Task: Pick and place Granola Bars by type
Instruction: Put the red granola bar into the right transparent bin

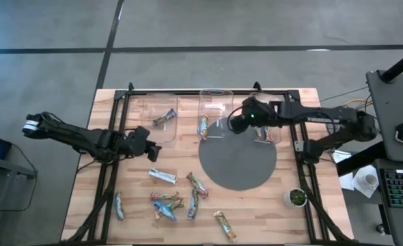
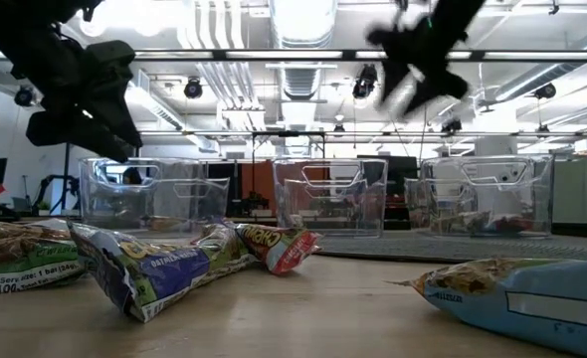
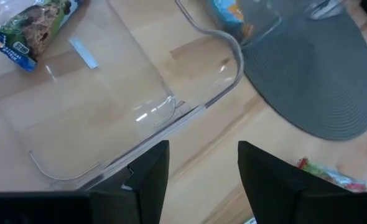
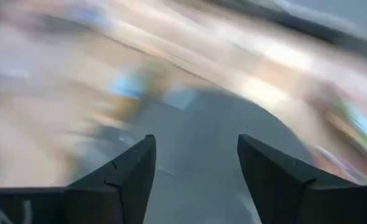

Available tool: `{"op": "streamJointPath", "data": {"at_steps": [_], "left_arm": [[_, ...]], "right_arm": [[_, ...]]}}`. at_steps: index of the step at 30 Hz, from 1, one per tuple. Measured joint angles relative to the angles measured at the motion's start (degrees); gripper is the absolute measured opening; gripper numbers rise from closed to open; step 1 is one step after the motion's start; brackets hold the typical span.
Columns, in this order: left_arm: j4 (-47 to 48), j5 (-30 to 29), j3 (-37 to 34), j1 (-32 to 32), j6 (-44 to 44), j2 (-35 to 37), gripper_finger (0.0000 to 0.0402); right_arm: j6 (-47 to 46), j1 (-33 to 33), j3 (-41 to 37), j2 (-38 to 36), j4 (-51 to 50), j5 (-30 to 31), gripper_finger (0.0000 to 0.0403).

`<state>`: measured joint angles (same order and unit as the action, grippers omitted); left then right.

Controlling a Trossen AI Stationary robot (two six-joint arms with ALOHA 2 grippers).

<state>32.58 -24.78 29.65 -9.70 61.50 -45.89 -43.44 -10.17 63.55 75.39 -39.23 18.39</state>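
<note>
Loose Granola Bars (image 1: 167,201) lay scattered on the near table; four sat binned. Left gripper (image 3: 199,180) by left bin (image 1: 162,116) and right gripper (image 4: 196,168) over mat (image 1: 237,162) gaped empty. Most remained unsorted.

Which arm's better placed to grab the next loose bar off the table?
Left, likely. The left pincer is open and empty just outside the left bin, close to the loose bars on the wood. The right pincer, also open and empty, hangs farther back between the middle and right bins.
</note>
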Motion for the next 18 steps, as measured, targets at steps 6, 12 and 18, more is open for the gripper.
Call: {"op": "streamJointPath", "data": {"at_steps": [6,12,18], "left_arm": [[-4.44,-0.79,0.0,1.46,-2.66,0.0,0.0174],[-5.97,0.58,0.0,1.61,-3.81,-0.02,0.0174],[-6.03,3.86,0.0,1.6,-4.66,0.0,0.0174]], "right_arm": [[3.26,6.98,2.16,4.27,9.35,-0.67,0.0219],[0.85,11.21,7.07,15.13,9.63,-8.07,0.0219],[-3.53,14.26,16.69,28.08,9.3,-10.4,0.0219]]}}
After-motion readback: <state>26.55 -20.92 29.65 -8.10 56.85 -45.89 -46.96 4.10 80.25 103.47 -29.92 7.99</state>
